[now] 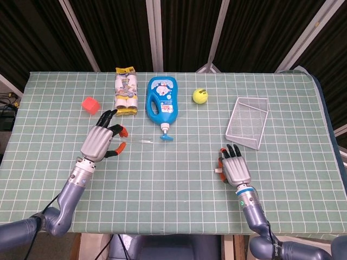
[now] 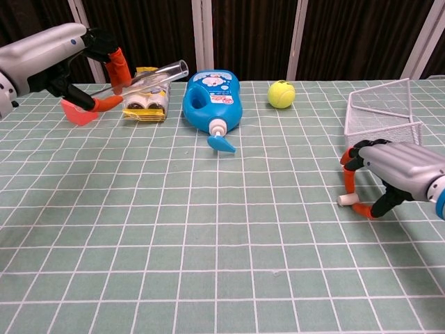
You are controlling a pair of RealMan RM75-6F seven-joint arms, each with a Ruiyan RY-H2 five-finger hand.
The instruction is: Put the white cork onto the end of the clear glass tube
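Surface (image 1: 179,162): green grid cloth, dark curtains behind.
Left robot hand (image 2: 89,69): I pinch the glass tube (image 2: 149,76) aloft, open end facing inward for capping.
Right robot hand (image 2: 389,177): my fingers close on the white cork (image 2: 343,200) at the surface.

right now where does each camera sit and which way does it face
Head view: high above the near edge, looking down on the table; both forearms and the backs of the left hand and right hand show.
Chest view: low, looking obliquely down across the table toward the dark curtains; both hands enter from the sides.
Shared: both hands, glass tube, white cork, blue bottle.
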